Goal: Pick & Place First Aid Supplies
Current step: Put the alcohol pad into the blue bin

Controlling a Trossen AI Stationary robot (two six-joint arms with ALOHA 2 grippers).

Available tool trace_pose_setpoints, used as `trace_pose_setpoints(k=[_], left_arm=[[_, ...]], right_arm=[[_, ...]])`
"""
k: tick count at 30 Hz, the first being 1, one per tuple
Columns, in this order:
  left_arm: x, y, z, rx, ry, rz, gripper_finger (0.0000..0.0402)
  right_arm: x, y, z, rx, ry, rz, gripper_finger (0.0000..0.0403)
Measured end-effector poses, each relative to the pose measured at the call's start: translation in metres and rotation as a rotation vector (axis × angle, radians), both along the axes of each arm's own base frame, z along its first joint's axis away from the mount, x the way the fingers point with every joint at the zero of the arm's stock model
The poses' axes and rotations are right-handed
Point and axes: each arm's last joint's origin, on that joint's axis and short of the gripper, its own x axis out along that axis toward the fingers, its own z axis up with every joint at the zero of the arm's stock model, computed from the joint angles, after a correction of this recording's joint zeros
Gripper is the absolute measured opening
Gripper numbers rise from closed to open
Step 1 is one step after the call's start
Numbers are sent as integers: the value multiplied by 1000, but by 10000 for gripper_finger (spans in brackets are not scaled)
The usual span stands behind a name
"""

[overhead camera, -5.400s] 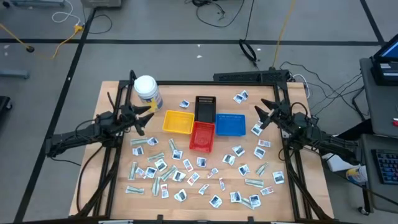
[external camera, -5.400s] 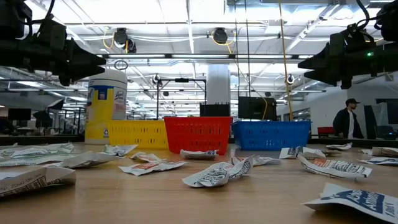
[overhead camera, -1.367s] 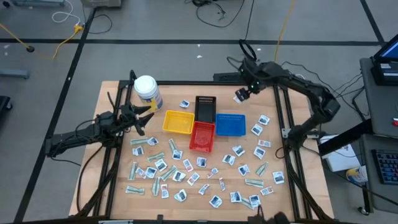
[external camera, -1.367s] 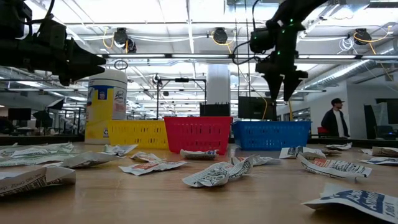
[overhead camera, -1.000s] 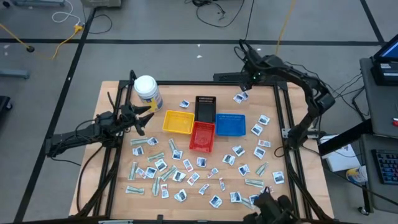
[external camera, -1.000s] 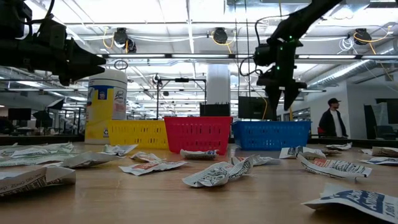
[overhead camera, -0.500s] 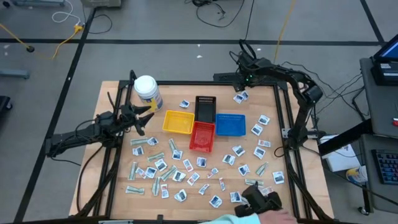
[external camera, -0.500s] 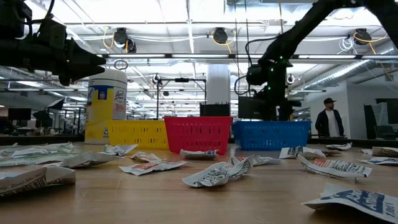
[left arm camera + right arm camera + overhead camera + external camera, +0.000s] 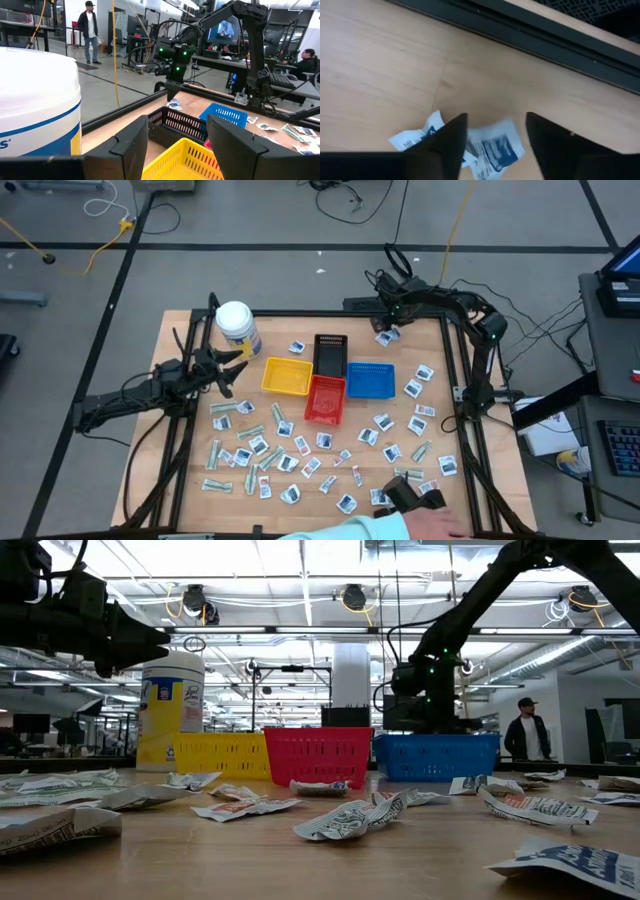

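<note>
Right hand [image 9: 492,135] is down at tabletop [image 9: 190,490] 1 o'clock, fingers parted astride a white blue-print packet [image 9: 492,147], not yet clenched; risk: flat wrapper slides or a finger pins it so the close grabs nothing; left hand [image 9: 237,365] idles released at 9 o'clock.

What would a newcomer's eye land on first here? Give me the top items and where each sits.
First, the scatter of first aid packets over the near half of the wooden table. Next, the yellow, red, blue and black trays clustered at its middle. Then the right gripper, down at the far edge with open fingers straddling a blue-printed white packet, while the left gripper waits, open, beside the white jar.
</note>
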Motion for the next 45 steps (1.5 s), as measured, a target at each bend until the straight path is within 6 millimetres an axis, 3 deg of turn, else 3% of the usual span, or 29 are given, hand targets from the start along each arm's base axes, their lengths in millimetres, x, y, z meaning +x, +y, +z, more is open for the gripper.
trace_pose_setpoints(k=[8,10,18,22,30,36,45], left_arm=[[0,0,0,0,0,0,209],[0,0,0,0,0,0,209],[0,0,0,0,0,0,209],[0,0,0,0,0,0,209],[0,0,0,0,0,0,209],[0,0,0,0,0,0,209],[0,0,0,0,0,0,209]], right_arm=[[-1,1,0,6,5,-6,21],[-1,1,0,7,6,-3,7],[-2,0,1,3,10,15,11],[-5,1,11,-23,7,-10,16],[-15,13,33,-11,10,-229,123],[-21,33,33,-26,-11,-376,182],[-31,65,13,-59,-88,-527,173]])
